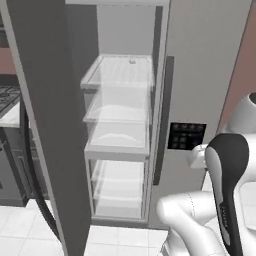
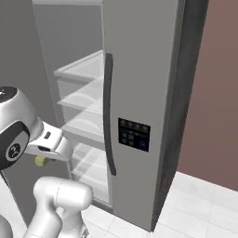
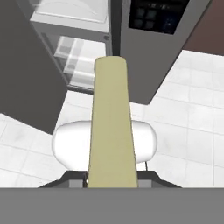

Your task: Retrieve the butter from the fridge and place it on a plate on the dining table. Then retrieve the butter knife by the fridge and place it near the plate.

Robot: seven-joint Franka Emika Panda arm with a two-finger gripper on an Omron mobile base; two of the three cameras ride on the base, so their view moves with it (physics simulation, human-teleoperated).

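The butter point(image 3: 111, 127), a pale yellow-green stick, runs straight up the middle of the hand view, and my gripper point(image 3: 111, 177) is shut on its near end. In the right base view one end of the butter point(image 2: 41, 161) pokes out under the hand at the lower left. The hand is drawn back in front of the grey fridge point(image 1: 200, 75), outside its open compartment. The fridge's left door point(image 1: 45, 125) stands swung open, showing white shelves point(image 1: 120, 107) with nothing visible on them. The black dispenser panel point(image 2: 134, 134) is on the shut right door.
A reddish-brown wall point(image 2: 209, 107) stands to the right of the fridge. White floor tiles point(image 3: 192, 109) spread below the hand. A dark counter with a stove point(image 1: 7, 100) shows at the far left, behind the open door.
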